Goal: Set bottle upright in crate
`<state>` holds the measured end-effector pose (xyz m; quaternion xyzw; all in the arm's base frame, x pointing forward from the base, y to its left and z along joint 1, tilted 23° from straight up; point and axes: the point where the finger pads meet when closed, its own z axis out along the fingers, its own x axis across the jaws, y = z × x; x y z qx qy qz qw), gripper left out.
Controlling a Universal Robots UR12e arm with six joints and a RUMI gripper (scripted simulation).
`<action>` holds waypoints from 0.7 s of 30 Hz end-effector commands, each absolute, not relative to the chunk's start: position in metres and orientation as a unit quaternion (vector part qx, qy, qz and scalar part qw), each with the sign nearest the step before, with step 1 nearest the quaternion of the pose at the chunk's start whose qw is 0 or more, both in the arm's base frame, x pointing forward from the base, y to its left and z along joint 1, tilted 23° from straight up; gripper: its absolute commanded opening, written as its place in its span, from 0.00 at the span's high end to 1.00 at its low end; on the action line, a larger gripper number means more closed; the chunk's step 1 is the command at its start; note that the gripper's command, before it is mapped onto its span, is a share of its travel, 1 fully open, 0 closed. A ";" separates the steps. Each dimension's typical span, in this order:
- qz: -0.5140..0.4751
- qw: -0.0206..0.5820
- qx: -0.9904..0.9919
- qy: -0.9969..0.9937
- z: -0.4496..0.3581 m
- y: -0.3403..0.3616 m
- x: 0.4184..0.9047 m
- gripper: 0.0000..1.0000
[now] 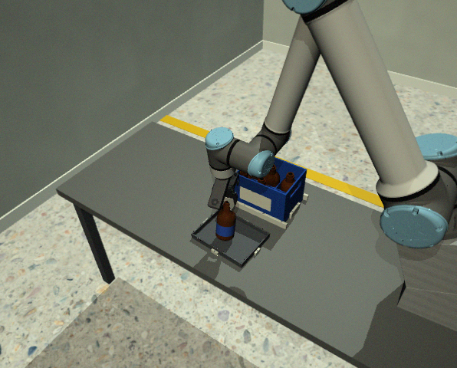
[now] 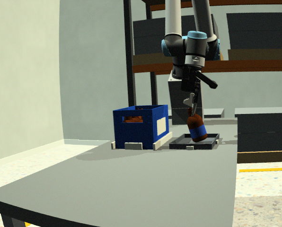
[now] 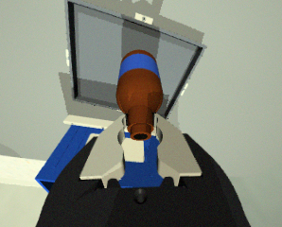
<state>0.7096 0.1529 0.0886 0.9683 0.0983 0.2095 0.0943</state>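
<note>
My gripper (image 3: 140,113) is shut on the neck of a brown bottle (image 1: 225,221) with a blue label. The bottle hangs nearly upright, slightly tilted, with its base low over the dark tray (image 1: 232,239); I cannot tell if it touches the tray floor. It also shows in the exterior view (image 2: 196,126) over the tray (image 2: 193,142), and in the wrist view (image 3: 138,91) with the tray (image 3: 132,66) beneath it. The blue crate (image 1: 270,190) stands right beside the tray and holds several brown bottles (image 1: 279,178). The crate (image 2: 141,126) is left of the tray in the exterior view.
The crate sits among beige stop blocks (image 2: 133,145) on the grey table. The robot base (image 1: 422,194) stands at the table's right end. Dark shelving (image 2: 258,48) is behind the table.
</note>
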 end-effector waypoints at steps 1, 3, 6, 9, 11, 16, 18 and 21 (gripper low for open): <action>0.210 0.094 0.968 0.098 0.088 0.153 0.711 1.00; 0.210 0.094 0.968 0.098 0.087 0.153 0.711 1.00; 0.210 0.094 0.968 0.098 0.086 0.153 0.711 1.00; 0.210 0.094 0.968 0.098 0.085 0.153 0.712 1.00; 0.210 0.094 0.968 0.098 0.085 0.153 0.712 1.00; 0.210 0.094 0.968 0.098 0.085 0.153 0.712 1.00; 0.210 0.094 0.968 0.098 0.085 0.153 0.712 1.00; 0.210 0.094 0.968 0.098 0.085 0.153 0.712 1.00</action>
